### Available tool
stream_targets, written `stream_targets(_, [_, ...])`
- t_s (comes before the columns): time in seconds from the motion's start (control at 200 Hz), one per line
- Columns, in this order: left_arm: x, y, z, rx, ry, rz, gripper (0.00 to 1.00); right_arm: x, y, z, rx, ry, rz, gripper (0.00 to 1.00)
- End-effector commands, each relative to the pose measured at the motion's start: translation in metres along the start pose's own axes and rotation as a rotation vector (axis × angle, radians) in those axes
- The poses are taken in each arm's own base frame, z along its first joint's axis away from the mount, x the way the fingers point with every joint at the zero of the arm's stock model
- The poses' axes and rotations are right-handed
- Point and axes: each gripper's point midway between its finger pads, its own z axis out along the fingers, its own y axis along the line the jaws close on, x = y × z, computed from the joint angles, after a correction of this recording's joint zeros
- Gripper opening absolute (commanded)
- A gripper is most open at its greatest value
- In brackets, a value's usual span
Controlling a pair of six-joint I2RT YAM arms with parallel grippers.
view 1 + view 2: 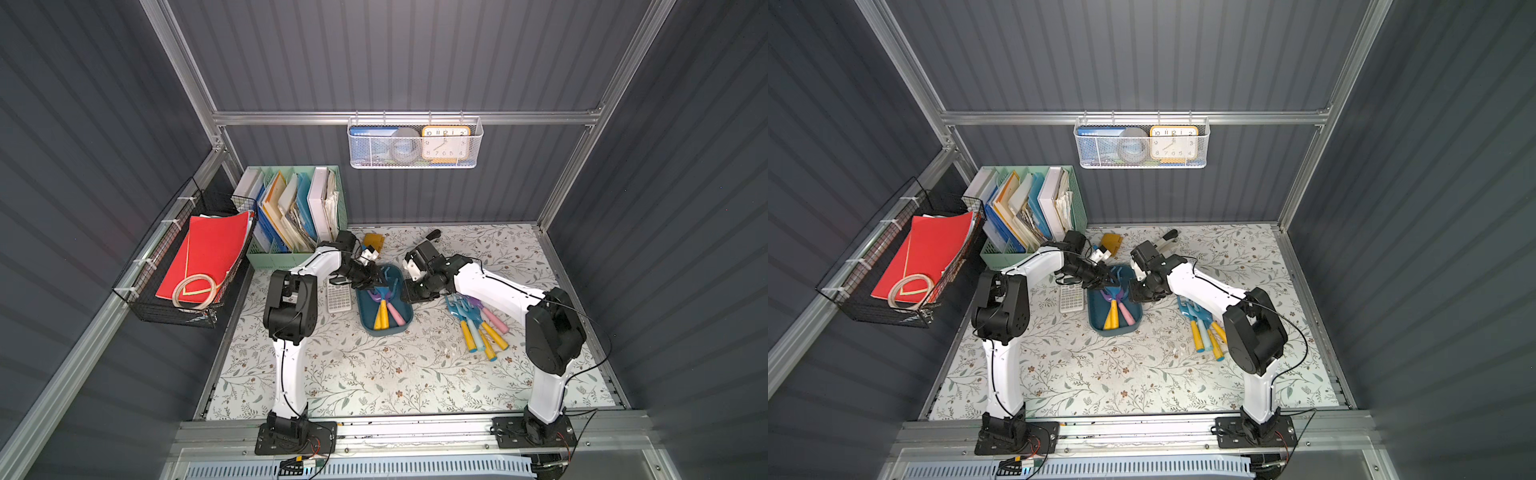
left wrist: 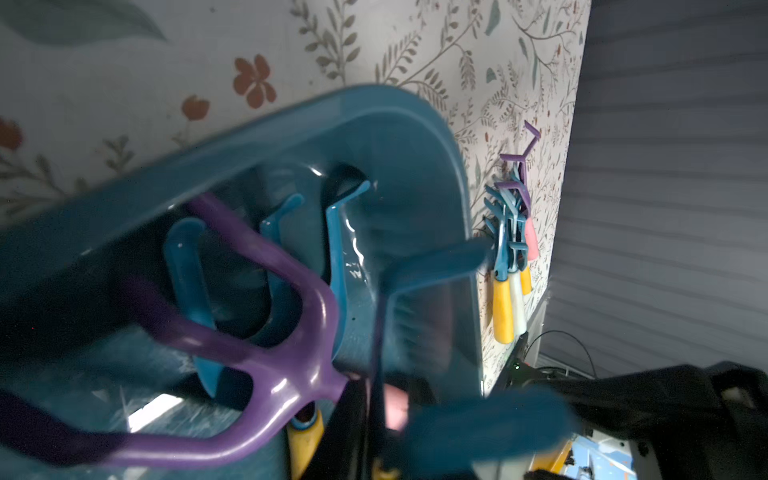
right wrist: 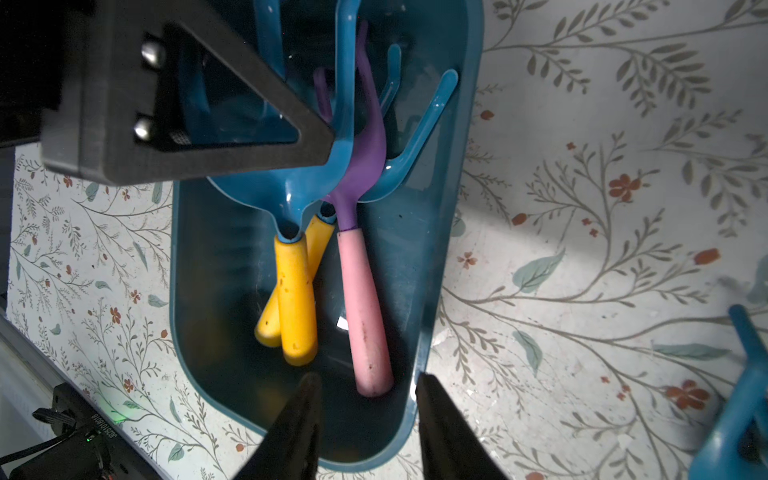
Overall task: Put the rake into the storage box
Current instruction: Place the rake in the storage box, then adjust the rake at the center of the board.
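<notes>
Though both top views hide this, right fingers stand spread over the shallow teal plastic storage box.
Left fingers' spacing: narrow.

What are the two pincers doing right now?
Left pincer: touching a blue rake in the box; grip cannot be told.
Right pincer: open, holding nothing, at the box's edge.
</notes>
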Motion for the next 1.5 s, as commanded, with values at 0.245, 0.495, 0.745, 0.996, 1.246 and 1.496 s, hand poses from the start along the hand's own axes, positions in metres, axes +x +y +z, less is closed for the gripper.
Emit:
stream_targets(0.245, [0.006, 0.007, -0.008, -0.084, 0.001, -0.007, 0.6, 0.003, -0.002, -0.011, 0.007, -0.014, 0.012, 0.42])
stream_targets(0.495, [-0.013, 0.053, -0.062, -0.567, -0.118, -0.148, 0.56, 0.008, -0.055, -0.017, 0.217, -0.027, 0.16, 0.45])
stream_targets(0.745, [-0.063, -0.034, -0.09, -0.295, -0.362, -0.072, 0.71, 0.052, -0.124, -0.044, 0.405, -0.027, 0.338, 0.52])
stream_targets(0.996, [-0.079, -0.045, -0.09, -0.229, -0.42, -0.057, 0.71, 0.111, -0.168, -0.056, 0.489, 0.034, 0.458, 0.5])
stream_targets(1.246, [-0.077, -0.043, -0.08, -0.2, -0.387, -0.079, 0.71, 0.133, -0.19, -0.053, 0.44, 0.043, 0.582, 0.41])
stream_targets(1.496, [-0.076, -0.042, -0.077, -0.188, -0.374, -0.08, 0.71, 0.14, -0.178, -0.033, 0.333, 0.117, 0.602, 0.35])
